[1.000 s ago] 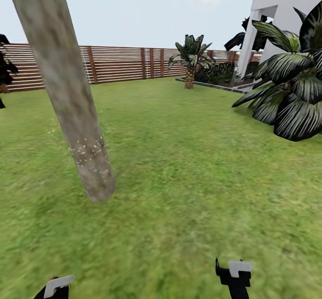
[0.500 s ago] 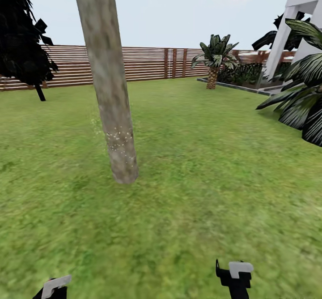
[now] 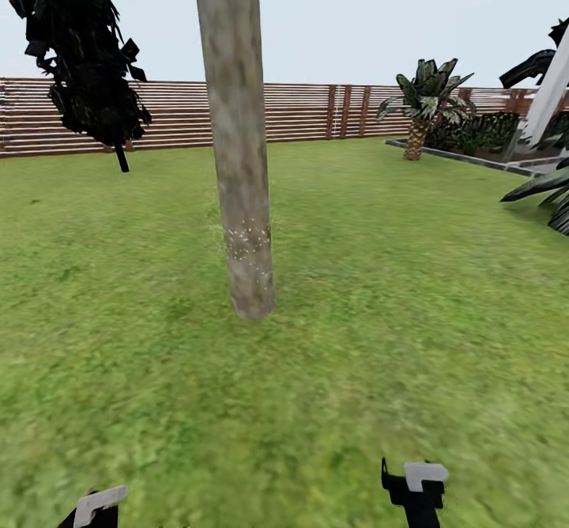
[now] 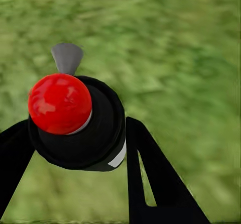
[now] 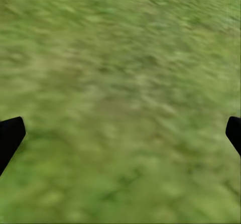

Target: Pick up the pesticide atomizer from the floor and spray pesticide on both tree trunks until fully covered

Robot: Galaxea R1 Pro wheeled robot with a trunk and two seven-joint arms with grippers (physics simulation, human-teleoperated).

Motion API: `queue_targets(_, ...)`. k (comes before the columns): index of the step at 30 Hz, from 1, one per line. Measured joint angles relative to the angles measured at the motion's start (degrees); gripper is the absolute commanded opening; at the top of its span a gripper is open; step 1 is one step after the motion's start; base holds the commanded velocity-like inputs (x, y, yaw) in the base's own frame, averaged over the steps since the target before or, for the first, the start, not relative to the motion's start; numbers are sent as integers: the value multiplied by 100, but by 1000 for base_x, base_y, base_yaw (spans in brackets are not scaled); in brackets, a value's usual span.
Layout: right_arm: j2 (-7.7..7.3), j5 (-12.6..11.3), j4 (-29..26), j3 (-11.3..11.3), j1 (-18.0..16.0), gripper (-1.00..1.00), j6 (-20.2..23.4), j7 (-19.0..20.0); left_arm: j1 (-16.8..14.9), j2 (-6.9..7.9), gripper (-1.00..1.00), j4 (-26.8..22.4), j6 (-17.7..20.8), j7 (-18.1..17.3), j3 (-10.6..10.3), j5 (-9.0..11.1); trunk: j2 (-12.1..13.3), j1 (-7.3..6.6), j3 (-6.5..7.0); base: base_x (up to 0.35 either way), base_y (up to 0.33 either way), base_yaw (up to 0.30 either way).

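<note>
A thick mottled grey-tan tree trunk [image 3: 239, 141] rises from the lawn ahead in the head view, slightly left of centre. Fine white specks of pesticide [image 3: 249, 243] dot its lower part. In the left wrist view my left gripper [image 4: 75, 141] is shut on the pesticide atomizer [image 4: 93, 133], a black bottle with a red round cap [image 4: 59, 102] and a grey nozzle [image 4: 67, 57], held over grass. My right gripper [image 5: 123, 131] is open over bare grass, its black fingertips [image 5: 10, 133] far apart. Both wrists sit low in the head view, the left [image 3: 96, 506] and the right [image 3: 416, 484].
A dark leafy tree [image 3: 87, 54] stands at the back left before the brown slat fence [image 3: 316, 109]. A short palm [image 3: 423, 105], a raised bed edge [image 3: 458, 156] and a white building pillar [image 3: 549, 93] are at the back right. Big dark leaves [image 3: 553, 196] reach in from the right edge.
The camera has turned left: the trunk now stands nearer the middle and more upright, the dark tree has come in at left, and the big-leaf plant has slid off right. Both arms keep their places.
</note>
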Motion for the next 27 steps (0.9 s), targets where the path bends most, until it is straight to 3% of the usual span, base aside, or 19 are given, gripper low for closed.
queue_targets(8,0,0,0,1,0,100,0,0,0,-8,-100,0,0,0,0,0,0,0,0,-107,-14,281)
queue_targets(14,3,1,0,1,0,100,0,0,0,-17,-100,0,-2,0,0,-8,0,0,-10,-200,-214,281)
queue_targets(21,5,0,0,1,0,100,0,0,0,-18,-100,0,-2,0,-1,-8,0,0,-25,-16,-267,281)
queue_targets(27,7,0,0,0,0,100,0,0,0,-18,-100,1,0,0,0,-9,0,0,-37,0,-23,281)
